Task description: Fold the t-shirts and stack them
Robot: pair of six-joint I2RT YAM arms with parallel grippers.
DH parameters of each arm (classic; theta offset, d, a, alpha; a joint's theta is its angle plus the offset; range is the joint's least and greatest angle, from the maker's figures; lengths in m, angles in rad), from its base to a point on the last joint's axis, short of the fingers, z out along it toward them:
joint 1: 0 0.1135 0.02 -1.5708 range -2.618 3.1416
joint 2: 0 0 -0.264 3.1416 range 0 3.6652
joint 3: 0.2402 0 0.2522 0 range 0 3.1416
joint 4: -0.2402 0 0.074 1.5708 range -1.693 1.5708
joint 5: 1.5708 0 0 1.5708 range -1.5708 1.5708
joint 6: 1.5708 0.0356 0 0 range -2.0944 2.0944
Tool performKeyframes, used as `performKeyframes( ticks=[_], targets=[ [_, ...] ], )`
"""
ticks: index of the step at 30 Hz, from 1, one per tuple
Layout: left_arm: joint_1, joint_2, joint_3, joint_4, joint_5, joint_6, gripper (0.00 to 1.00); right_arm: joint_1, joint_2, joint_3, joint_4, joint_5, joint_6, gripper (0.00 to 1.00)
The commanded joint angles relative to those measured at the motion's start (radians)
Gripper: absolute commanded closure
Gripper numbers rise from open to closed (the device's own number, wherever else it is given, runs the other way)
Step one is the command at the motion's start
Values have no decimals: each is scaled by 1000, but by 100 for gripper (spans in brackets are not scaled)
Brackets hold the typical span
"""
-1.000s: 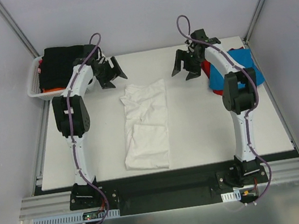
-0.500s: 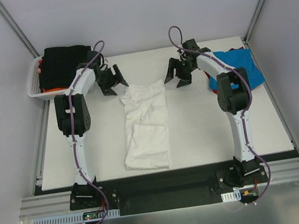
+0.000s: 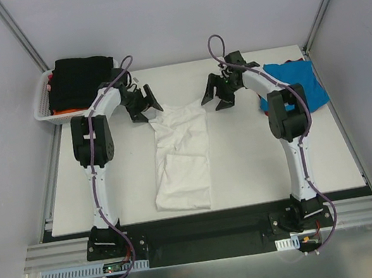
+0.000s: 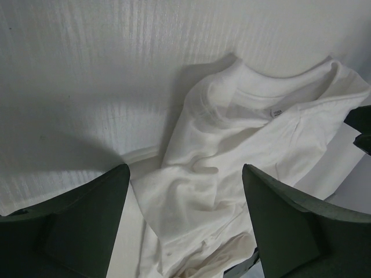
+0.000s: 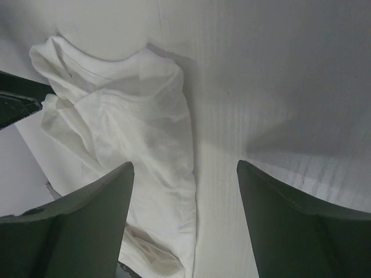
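Observation:
A white t-shirt (image 3: 182, 157) lies folded into a long strip in the middle of the table, collar end at the far side. My left gripper (image 3: 143, 105) hovers open just over its far left corner. My right gripper (image 3: 218, 96) hovers open at the far right corner. In the left wrist view the white shirt (image 4: 232, 145) fills the space between the open fingers of the left gripper (image 4: 185, 174). In the right wrist view the shirt's edge (image 5: 133, 127) lies under the left half of the right gripper (image 5: 185, 168). A blue t-shirt (image 3: 298, 81) lies at the far right.
A white lattice basket (image 3: 43, 106) stands at the far left corner, holding a black shirt (image 3: 79, 75) with an orange one (image 3: 60, 111) under it. Grey walls and metal posts close in the table at the back and sides.
Both grippers have moved inward towards the collar end of the white shirt. The right arm has come off the blue shirt, which now shows more fully.

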Motion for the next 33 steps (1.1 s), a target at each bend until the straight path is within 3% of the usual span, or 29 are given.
performKeyframes(
  ticks=[1, 6, 9, 10, 11, 15, 17, 18, 20, 23, 26, 27, 30, 33],
  targets=[
    [-7, 18, -8, 28, 82, 6, 20, 8, 14, -10, 55, -39, 34, 25],
    [-15, 34, -7, 44, 109, -3, 20, 23, 39, -18, 85, -61, 56, 25],
    [-24, 45, 1, 52, 122, -10, 27, 39, 57, -6, 105, -78, 76, 31],
    [-26, 50, 2, 55, 132, -11, 33, 42, 62, -3, 111, -81, 80, 35],
    [-30, 51, 5, 57, 136, -11, 47, 45, 66, 2, 112, -82, 85, 36],
    [-38, 59, 7, 61, 133, -17, 80, 56, 76, 8, 121, -81, 93, 44],
    [-40, 65, 4, 64, 126, -20, 86, 56, 82, 10, 128, -81, 94, 53],
    [-40, 67, 4, 64, 126, -22, 91, 56, 83, 11, 134, -81, 96, 63],
    [-41, 71, -1, 66, 126, -22, 92, 56, 88, 16, 140, -84, 99, 70],
    [-44, 70, -10, 71, 122, -20, 93, 56, 93, 19, 138, -82, 100, 70],
    [-44, 68, -8, 74, 120, -14, 87, 56, 93, 19, 137, -70, 97, 62],
    [-44, 64, -8, 74, 108, -13, 86, 54, 91, 19, 135, -64, 96, 56],
    [-44, 61, 10, 75, 85, -3, 78, 54, 106, 40, 135, -62, 99, 53],
    [-44, 71, 51, 75, 64, 3, 63, 51, 126, 69, 135, -70, 103, 53]
  ],
)
